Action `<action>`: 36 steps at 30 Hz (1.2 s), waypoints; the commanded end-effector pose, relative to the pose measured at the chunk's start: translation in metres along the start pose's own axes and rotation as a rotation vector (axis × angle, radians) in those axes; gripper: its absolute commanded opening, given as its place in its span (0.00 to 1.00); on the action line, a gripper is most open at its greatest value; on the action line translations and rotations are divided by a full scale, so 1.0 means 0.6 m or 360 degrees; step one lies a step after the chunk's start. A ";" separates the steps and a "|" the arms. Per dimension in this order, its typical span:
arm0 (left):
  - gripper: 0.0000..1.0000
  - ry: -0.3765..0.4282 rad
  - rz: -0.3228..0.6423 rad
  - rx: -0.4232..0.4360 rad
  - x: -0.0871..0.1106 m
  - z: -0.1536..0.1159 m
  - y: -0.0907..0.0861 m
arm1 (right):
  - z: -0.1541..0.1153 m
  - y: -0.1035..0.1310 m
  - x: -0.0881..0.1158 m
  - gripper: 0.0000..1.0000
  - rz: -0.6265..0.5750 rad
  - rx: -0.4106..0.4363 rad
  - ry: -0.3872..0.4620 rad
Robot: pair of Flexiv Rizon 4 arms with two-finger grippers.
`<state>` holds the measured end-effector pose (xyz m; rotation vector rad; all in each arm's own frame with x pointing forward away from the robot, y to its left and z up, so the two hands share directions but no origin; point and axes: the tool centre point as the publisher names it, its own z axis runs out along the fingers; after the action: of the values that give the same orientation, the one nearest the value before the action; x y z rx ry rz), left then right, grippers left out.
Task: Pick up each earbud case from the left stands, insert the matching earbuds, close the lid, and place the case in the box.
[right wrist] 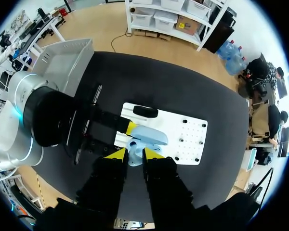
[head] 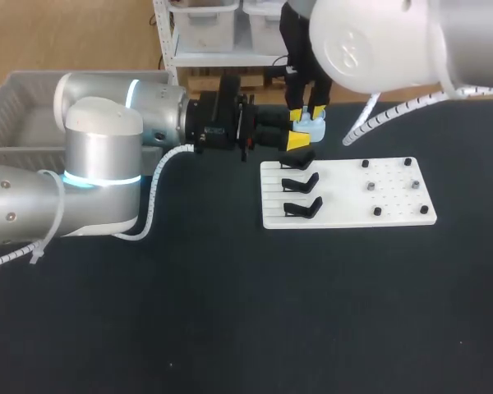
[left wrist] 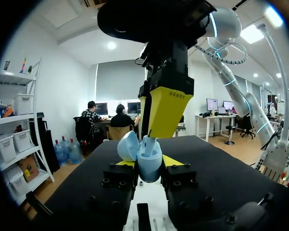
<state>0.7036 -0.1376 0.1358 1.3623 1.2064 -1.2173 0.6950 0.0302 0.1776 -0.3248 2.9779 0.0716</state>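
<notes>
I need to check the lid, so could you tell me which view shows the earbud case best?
The left wrist view: the earbud case sits close, lid open, in the left gripper. The right wrist view shows it from above, under the right gripper; the head view shows it small, partly hidden by that gripper.

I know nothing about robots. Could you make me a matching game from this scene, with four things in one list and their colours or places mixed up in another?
Things:
1. case
2. earbud
3. stands
4. box

Descriptions:
A. black, in a row on the white board
B. grey, at the far left in the head view
C. light blue, lid open, gripped by the left fingers
D. between the right fingers, just above the open case

Pairs: 1-C, 2-D, 3-A, 4-B
</notes>
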 end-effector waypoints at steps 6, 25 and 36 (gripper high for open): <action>0.00 0.0001 0.0000 0.0000 0.000 0.000 0.000 | 0.005 0.004 -0.005 0.00 -0.0008 0.0009 0.0012; 0.00 0.0001 0.0000 0.0000 0.000 0.000 0.000 | -0.030 0.000 0.005 1.00 0.0034 -0.0052 0.0008; 0.00 0.0001 0.0000 0.0000 0.000 0.000 0.000 | -0.040 -0.060 -0.055 1.00 0.0576 -0.0020 -0.0151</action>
<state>0.7036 -0.1376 0.1360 1.3624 1.2061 -1.2175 0.7231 0.0055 0.2147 0.0455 2.9362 0.1392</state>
